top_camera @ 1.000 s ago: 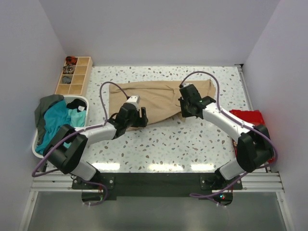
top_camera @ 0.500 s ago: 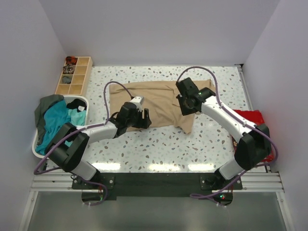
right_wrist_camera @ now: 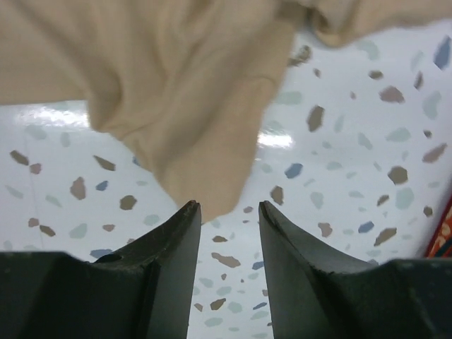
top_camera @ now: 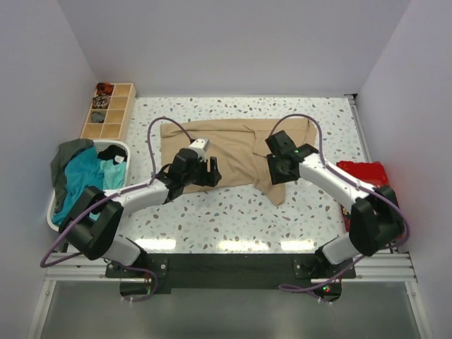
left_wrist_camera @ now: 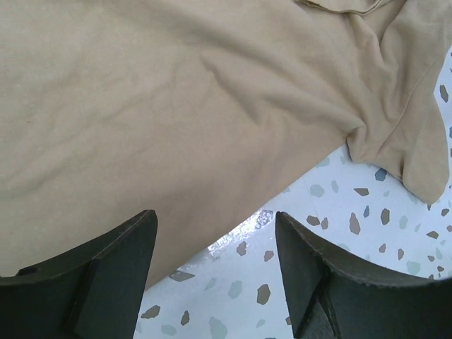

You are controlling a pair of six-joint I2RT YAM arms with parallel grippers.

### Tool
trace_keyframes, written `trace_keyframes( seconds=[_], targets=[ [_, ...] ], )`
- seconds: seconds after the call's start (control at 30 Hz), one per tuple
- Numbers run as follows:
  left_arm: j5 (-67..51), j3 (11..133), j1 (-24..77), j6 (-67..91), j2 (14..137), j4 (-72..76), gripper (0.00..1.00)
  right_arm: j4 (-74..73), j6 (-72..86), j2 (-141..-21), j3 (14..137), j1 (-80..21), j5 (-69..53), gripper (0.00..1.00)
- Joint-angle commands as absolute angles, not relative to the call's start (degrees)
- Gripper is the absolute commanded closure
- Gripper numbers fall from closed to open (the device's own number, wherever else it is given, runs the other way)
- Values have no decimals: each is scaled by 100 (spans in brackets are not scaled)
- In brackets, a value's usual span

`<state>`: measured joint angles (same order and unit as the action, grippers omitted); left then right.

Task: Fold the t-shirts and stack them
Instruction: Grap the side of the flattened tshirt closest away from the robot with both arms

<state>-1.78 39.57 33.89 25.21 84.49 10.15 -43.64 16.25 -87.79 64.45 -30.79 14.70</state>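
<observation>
A large sandy-beige t-shirt (top_camera: 226, 145) lies spread across the far middle of the table, with one flap (top_camera: 277, 191) drawn out toward the near side. My left gripper (top_camera: 210, 173) is open and empty at the shirt's near edge. In the left wrist view (left_wrist_camera: 215, 226) bare table shows between its fingers and the beige shirt (left_wrist_camera: 176, 106) fills the space ahead. My right gripper (top_camera: 277, 175) is open over the flap. In the right wrist view (right_wrist_camera: 224, 208) the flap's tip (right_wrist_camera: 198, 141) ends just in front of the fingertips. Teal (top_camera: 81, 173) and dark grey-green (top_camera: 67, 155) shirts lie in the basket.
A white plastic basket (top_camera: 113, 144) stands at the left edge of the table. A wooden compartment box (top_camera: 106, 113) sits at the back left. A red cloth (top_camera: 364, 173) lies at the right edge, also showing in the right wrist view (right_wrist_camera: 443, 236).
My right gripper has moved toward the near side and a flap of the beige shirt has been drawn out with it. The left gripper has shifted only slightly.
</observation>
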Motion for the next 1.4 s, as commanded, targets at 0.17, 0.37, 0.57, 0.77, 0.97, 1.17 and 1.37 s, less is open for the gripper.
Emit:
trace_keyframes(
  seconds=[0.17, 0.37, 0.57, 0.77, 0.97, 1.17, 1.37],
  targets=[
    [-79, 4078, 3419, 2312, 8209, 958, 27, -2331, 3198, -6689, 4126, -2049, 898, 60],
    [-79, 4087, 3419, 2294, 8174, 905, 27, -1135, 4191, -6311, 2955, -1907, 387, 60],
    [-53, 4069, 3419, 2294, 8112, 844, 27, -80, 4631, -6311, 2260, -1863, 202, 61],
    [-18, 4061, 3419, 2329, 8121, 826, 27, 605, 4895, -6530, 1838, -1784, 176, 61],
    [-70, 4087, 3419, 2329, 8270, 835, 27, 1107, 4966, -7030, 1714, -1749, 9, 85],
    [-123, 4070, 3419, 2320, 8350, 844, 27, 398, 4563, -6067, 1993, -1819, 122, 100],
    [-176, 4096, 3419, 2303, 8481, 914, 27, -1387, 3718, -5070, 3399, -1890, 230, 100]
  ],
)
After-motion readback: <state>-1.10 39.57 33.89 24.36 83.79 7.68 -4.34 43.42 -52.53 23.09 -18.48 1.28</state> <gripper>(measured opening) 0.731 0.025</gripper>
